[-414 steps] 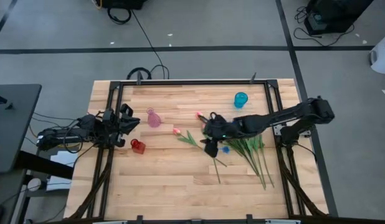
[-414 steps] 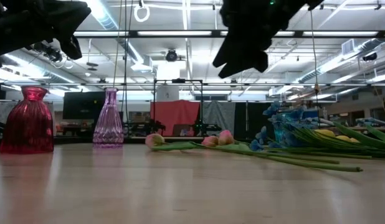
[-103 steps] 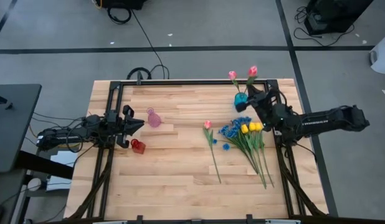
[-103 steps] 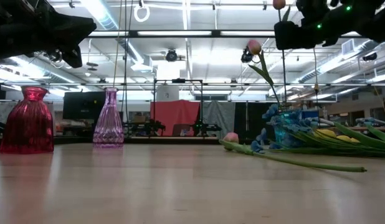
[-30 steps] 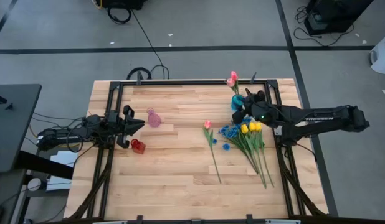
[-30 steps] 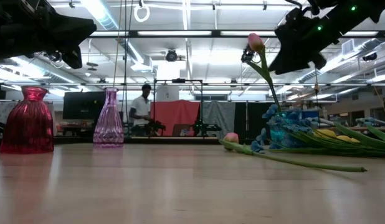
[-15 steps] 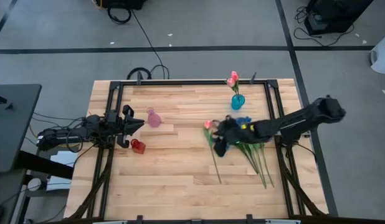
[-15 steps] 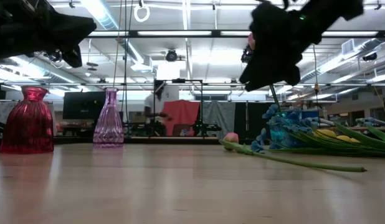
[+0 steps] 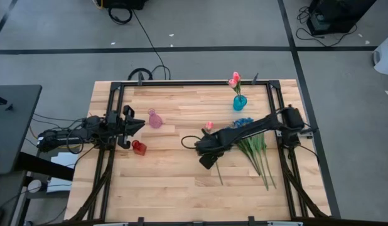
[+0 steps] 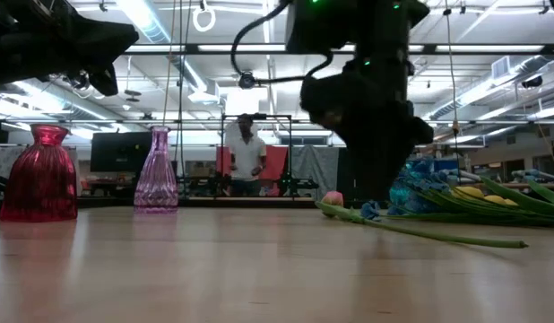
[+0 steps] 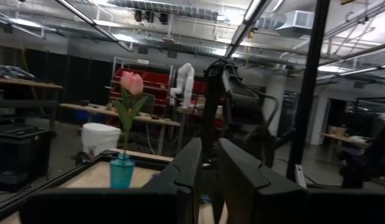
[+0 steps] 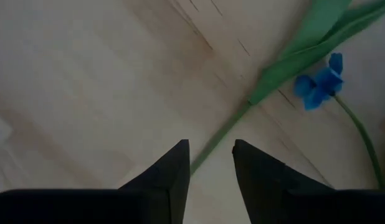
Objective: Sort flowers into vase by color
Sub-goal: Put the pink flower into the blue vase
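Vases: three, a blue one (image 9: 239, 102) holding two pink tulips (image 9: 234, 80). One pink tulip (image 9: 209, 125) lies on the table, its stem under the right gripper (image 9: 206, 158), fingers apart, empty.

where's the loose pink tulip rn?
High view: the pink tulip lies on the table right of centre, beside the right gripper, its stem between the fingers.

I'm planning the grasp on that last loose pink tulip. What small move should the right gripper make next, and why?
Probably lower straight down and close. The right gripper is open, and the pink tulip lies flat on the table, its green stem running between the fingers, not yet gripped. The left gripper waits near the red vase.
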You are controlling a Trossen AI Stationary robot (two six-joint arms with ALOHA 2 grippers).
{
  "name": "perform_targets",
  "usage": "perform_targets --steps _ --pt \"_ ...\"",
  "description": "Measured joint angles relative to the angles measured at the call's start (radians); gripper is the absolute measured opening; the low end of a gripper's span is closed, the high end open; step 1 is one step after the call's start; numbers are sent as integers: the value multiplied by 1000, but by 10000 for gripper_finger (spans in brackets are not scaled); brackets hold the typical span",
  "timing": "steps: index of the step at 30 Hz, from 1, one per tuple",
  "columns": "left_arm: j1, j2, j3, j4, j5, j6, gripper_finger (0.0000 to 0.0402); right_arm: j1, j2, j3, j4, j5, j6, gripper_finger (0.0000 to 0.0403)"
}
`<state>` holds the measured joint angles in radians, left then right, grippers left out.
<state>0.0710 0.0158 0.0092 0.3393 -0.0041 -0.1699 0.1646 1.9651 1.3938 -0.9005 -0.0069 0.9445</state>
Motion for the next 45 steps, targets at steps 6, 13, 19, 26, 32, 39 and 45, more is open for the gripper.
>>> perform_targets --steps 6,13,19,26,32,39,45 --pt "0 0 0 4 49 -25 56 -22 70 42 -19 -20 0 114" --pt "0 0 0 6 52 -25 56 -45 96 43 -49 18 -12 94" --pt "0 0 0 1 55 -25 56 -44 99 43 -46 32 -29 87" --pt "0 0 0 -2 59 -26 56 -51 109 45 -61 33 -29 66" --pt "0 0 0 -2 59 -26 56 -50 115 46 -59 32 -43 9" --pt "0 0 0 -2 59 -26 56 -35 72 39 -65 145 -76 5" --pt "0 0 0 -2 61 -26 56 11 -105 41 -67 354 -87 3"
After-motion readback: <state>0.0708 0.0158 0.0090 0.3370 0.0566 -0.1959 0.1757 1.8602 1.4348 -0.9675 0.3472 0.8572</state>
